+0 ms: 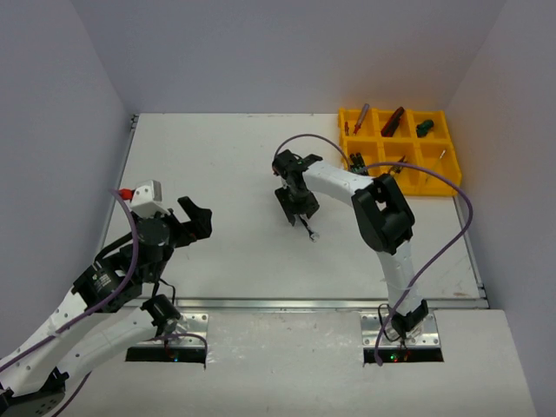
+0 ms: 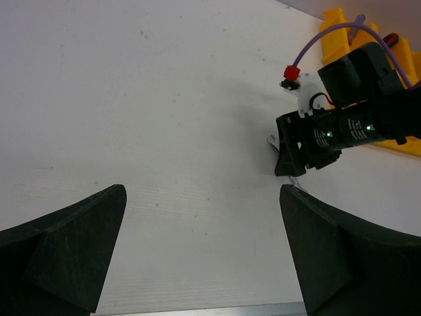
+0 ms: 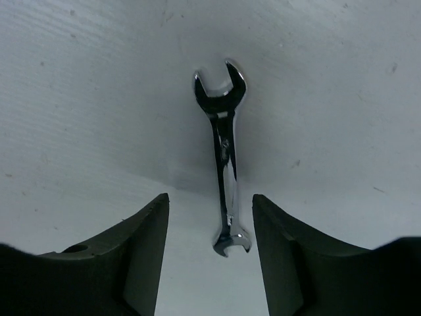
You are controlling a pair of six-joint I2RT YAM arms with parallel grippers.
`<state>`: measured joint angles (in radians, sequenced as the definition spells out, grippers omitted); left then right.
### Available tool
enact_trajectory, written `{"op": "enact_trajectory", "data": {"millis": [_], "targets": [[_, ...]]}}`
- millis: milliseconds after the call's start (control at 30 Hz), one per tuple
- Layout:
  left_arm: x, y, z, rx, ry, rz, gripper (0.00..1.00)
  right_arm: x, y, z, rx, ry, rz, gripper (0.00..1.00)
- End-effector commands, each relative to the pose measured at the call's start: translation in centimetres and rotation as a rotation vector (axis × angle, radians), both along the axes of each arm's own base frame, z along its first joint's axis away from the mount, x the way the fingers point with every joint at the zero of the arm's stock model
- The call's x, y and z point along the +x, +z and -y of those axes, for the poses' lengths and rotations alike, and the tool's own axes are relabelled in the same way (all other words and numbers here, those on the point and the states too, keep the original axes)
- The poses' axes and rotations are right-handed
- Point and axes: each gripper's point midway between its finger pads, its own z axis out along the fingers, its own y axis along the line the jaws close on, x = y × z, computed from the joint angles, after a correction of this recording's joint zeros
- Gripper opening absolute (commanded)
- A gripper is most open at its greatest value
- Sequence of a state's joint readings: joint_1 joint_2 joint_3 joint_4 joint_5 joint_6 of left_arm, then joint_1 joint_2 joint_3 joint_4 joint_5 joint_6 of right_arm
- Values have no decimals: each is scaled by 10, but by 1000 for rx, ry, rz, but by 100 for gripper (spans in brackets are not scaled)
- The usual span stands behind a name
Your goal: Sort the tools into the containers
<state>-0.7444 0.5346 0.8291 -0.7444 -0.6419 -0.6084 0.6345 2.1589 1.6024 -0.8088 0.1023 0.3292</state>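
A silver open-ended wrench lies flat on the white table, lengthwise between the fingers of my right gripper. Those fingers stand apart on either side of its near end, with a gap on each side. From above, the right gripper hangs over the table's middle and the wrench pokes out below it. The yellow tray at the back right holds a blue-red screwdriver, a red-handled tool and a green one in separate compartments. My left gripper is wide open over bare table at the left.
Grey walls enclose the table on three sides. A metal strip runs along the near edge. In the left wrist view my right arm's black wrist is seen ahead, with the tray's corner behind it.
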Motion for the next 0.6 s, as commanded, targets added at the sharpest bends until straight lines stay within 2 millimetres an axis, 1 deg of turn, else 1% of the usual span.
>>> {"op": "enact_trajectory", "data": {"millis": [0, 67, 133, 167, 200, 233, 333, 367, 400, 500, 567], "targets": [[4, 7, 3, -13, -6, 24, 100, -2, -18, -2, 0, 32, -79, 48], [4, 7, 4, -12, -8, 23, 100, -2, -26, 0, -7, 28, -97, 43], [5, 8, 4, -13, -8, 24, 100, -3, -32, 2, -5, 27, -115, 36], [5, 8, 4, -12, -8, 24, 100, -3, -36, 3, -3, 22, -127, 31], [5, 7, 4, -11, -8, 23, 100, -5, -40, 5, -5, 19, -139, 23], [5, 7, 4, -10, -9, 22, 100, -7, -41, 7, -10, 19, -146, 19], [5, 7, 3, -12, -7, 24, 100, -11, -42, 11, -27, 19, -155, 3], [4, 7, 3, -12, -8, 25, 100, -10, -40, 11, -31, 20, -148, 1], [4, 7, 3, -11, -9, 25, 100, -10, -37, 11, -34, 23, -138, 0], [5, 7, 4, -10, -12, 21, 100, -3, -7, 2, 26, 27, -54, 0], [5, 6, 5, -4, -12, 18, 100, 11, 32, 0, 76, 19, 62, 0]]}}
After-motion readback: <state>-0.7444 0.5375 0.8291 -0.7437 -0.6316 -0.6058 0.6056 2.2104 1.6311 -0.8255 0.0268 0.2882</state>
